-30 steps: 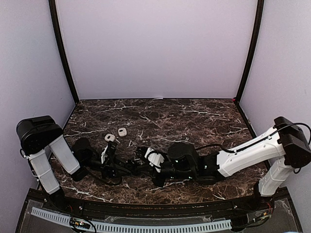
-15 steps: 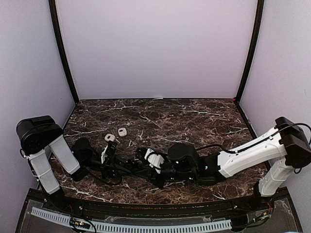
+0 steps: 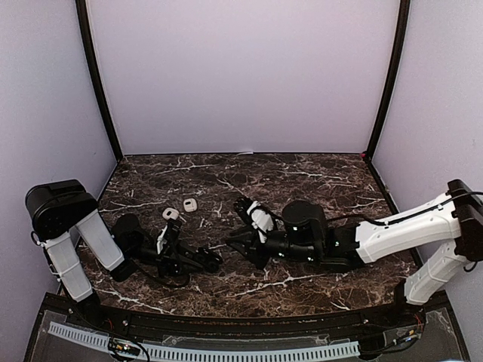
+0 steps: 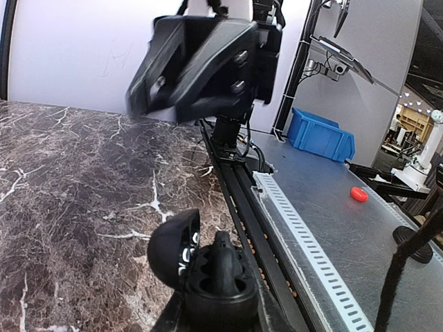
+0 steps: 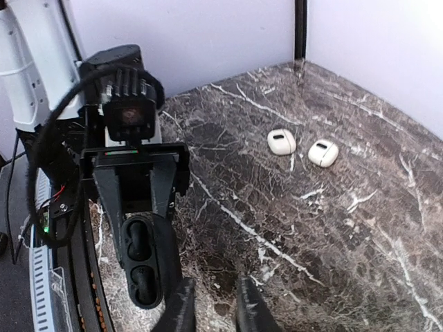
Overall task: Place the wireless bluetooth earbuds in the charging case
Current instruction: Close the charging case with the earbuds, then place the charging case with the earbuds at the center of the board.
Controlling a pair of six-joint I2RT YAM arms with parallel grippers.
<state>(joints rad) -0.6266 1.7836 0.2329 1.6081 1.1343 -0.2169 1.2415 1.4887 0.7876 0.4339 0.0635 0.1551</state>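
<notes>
Clamping the open black plastic charging case (image 5: pixel 142 266), left gripper (image 3: pixel 199 261) sits low over dark marble tabletop (image 3: pixel 302 181). Right gripper (image 5: pixel 211 306): fingers (image 5: pixel 181 308) slightly parted, empty.

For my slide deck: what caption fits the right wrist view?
Left tool holds an open black charging case; two white cases lie apart on the marble table beyond.

Dark veined marble table (image 3: pixel 317 181)
Two lie on it, close together but apart: left white case (image 3: pixel 171 214); right white case (image 3: pixel 190 204)
</notes>
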